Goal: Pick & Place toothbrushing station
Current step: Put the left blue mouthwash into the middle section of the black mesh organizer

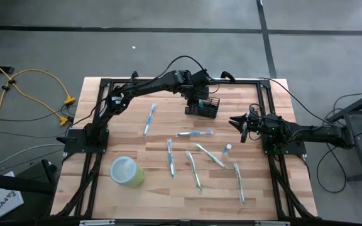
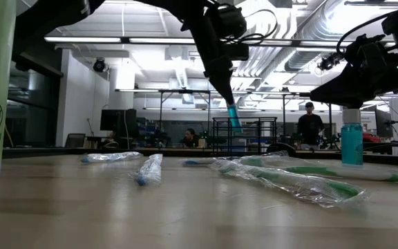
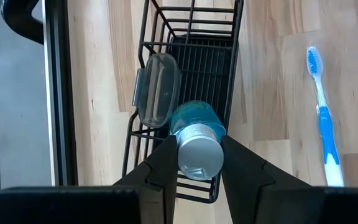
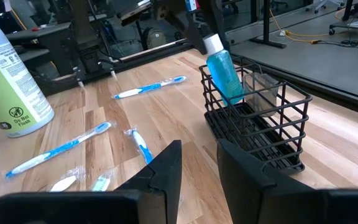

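left tool: my left tool is clamped on the white cap of a small blue bottle, holding it neck-up over the basket.
why that hold: gripping at the cap keeps the fingers above the wire rim, so I judge the body can go down inside without my fingers fouling the mesh.
bottle: tilted, its lower end already inside the basket; I can't tell if it touches the floor of it.
station: the black wire basket sits on the counter at about 1 o'clock from counter centre, near the far edge, just by the frame rail.
inside it: a clear plastic case leans against one wall, leaving the open end free for the bottle.
right tool: my right tool waits at roughly 3 o'clock, off the counter surface, fingers a narrow gap apart, holding nothing, pointed at the basket from just beside it.
why it waits there: close enough to watch or steady the basket, I judge, yet out of the left arm's path.
leftovers: wrapped toothbrushes lie scattered from centre to 5 o'clock, a second small blue bottle stands at 4 o'clock.
cup: the light-green container lies at 7 o'clock, well apart.
stage: loading in progress, I judge; most items not yet in.
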You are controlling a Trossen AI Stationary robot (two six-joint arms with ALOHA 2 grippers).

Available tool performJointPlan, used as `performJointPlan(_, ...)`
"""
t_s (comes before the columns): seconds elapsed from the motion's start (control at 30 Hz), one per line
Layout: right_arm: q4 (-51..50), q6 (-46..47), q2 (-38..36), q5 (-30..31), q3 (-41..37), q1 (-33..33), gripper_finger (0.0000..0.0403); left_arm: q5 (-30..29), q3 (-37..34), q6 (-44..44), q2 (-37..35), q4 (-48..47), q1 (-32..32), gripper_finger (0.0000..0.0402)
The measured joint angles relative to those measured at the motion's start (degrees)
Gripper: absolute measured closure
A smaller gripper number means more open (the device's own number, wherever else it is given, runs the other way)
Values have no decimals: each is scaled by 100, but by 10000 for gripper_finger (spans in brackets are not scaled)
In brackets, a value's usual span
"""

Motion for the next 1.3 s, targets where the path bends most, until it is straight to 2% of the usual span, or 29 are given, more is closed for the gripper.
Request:
performJointPlan(0.77,0,-1,0,0,0,-1,309,-6,0,62,2,-50,2,314)
performJointPlan(1.3,0,-1,-2,0,0,1,309,430,0,173,256,-127,182,314)
